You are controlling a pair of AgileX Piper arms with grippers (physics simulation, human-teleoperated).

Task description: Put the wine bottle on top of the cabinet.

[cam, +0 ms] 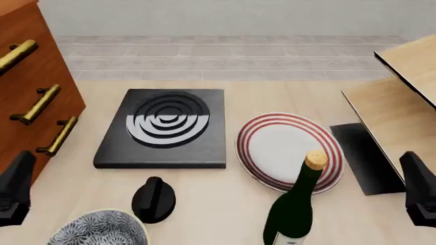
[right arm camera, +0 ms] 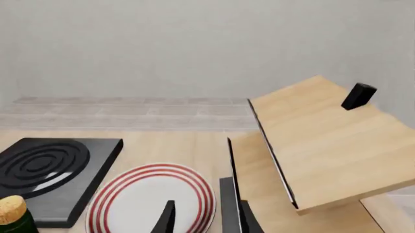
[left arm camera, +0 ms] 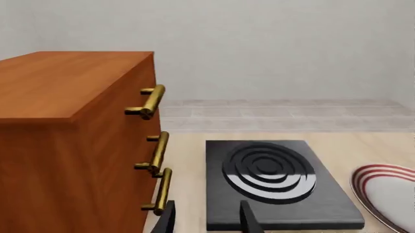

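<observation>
Near front edge, upright dark green wine bottle (cam: 293, 214), tan cork, both pincers parted, empty.

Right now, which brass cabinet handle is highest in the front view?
The handle at the frame's upper-left edge, on the cabinet. It is partly cropped; the middle handle and lowest handle sit below it, toward the table.

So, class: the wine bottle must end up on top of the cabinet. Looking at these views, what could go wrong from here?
1. The wine bottle is tall and narrow, so a high or off-centre grasp could tip it onto the striped plate beside it.
2. The cabinet stands far left, so carrying the bottle across risks clipping the stove plate or black knob.
</observation>
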